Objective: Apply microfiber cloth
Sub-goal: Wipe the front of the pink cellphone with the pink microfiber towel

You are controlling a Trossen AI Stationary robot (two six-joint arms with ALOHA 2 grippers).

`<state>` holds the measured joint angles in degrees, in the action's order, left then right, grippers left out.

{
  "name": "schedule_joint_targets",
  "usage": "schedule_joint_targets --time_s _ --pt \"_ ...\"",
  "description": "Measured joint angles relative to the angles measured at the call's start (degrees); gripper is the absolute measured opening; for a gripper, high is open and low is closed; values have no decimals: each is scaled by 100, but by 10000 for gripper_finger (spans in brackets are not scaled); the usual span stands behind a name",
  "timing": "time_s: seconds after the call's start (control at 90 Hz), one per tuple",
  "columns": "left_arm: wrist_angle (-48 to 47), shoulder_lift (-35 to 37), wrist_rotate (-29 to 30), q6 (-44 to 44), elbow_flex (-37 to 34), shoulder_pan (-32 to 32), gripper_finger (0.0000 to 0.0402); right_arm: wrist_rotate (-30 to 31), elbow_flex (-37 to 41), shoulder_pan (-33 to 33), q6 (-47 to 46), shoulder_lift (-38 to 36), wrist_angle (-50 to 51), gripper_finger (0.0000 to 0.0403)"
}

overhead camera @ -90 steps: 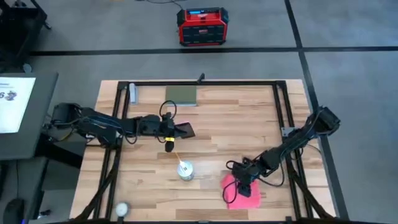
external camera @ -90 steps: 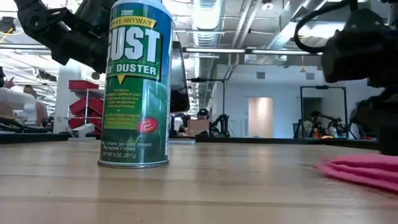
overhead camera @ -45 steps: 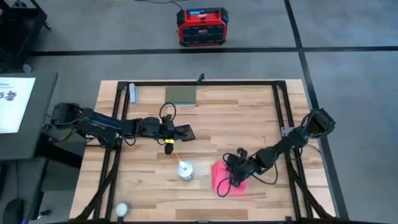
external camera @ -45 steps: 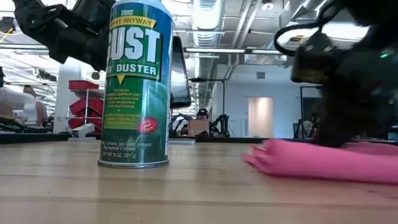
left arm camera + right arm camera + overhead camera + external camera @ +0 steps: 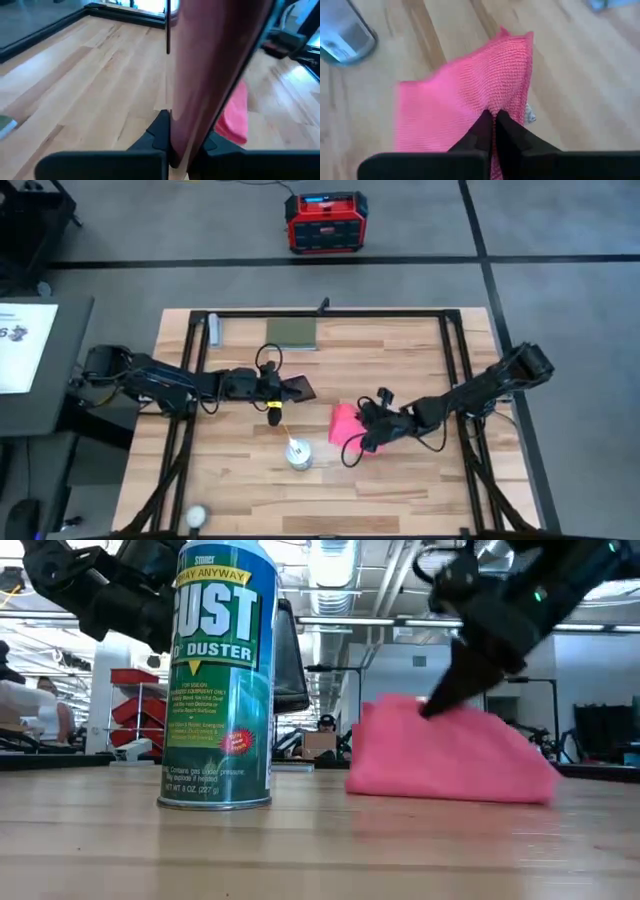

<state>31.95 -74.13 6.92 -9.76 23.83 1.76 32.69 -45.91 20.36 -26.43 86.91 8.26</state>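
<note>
- Nearest in the low view, left of centre: dust remover spray can (image 5: 221,675), upright on the wooden table (image 5: 320,850), untouched.
- Just right of centre in the low view: microfiber cloth (image 5: 447,752), now lifted at its upper edge and draped down to the table; half a second ago lay lower and farther right, a second ago only a flat strip at the right edge.
- Right end effector (image 5: 494,122) pressed together, pinching a fold of the cloth; pink weave spread beyond the fingertips in the right wrist view.
- In the high view, cloth (image 5: 347,425) now at centre frame, dragged up and left from the lower right, close to the can (image 5: 297,454) and nearing the phone.
- Left end effector (image 5: 285,389), left of centre in the high view, clamped on the phone (image 5: 215,65), held on edge above the table; pink back filling the left wrist view, cloth visible past it.
- Farther back, upper centre of the table: dark green pad (image 5: 291,332), well apart from both arms.
- Beyond the table, top of the high view: red device (image 5: 324,222) on the floor.
- Judgement: carry step well along; cloth and phone near but apart, so wiping contact not yet made.
</note>
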Motion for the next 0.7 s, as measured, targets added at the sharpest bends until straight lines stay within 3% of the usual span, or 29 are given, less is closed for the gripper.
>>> schedule_joint_targets --time_s 0.411,0.7 --pt "995 0 166 -197 0 253 2 678 -845 -350 1574 -22 -721 0" --pt "1228 0 146 -254 0 126 2 304 -1174 -1125 2950 -29 -1903 0"
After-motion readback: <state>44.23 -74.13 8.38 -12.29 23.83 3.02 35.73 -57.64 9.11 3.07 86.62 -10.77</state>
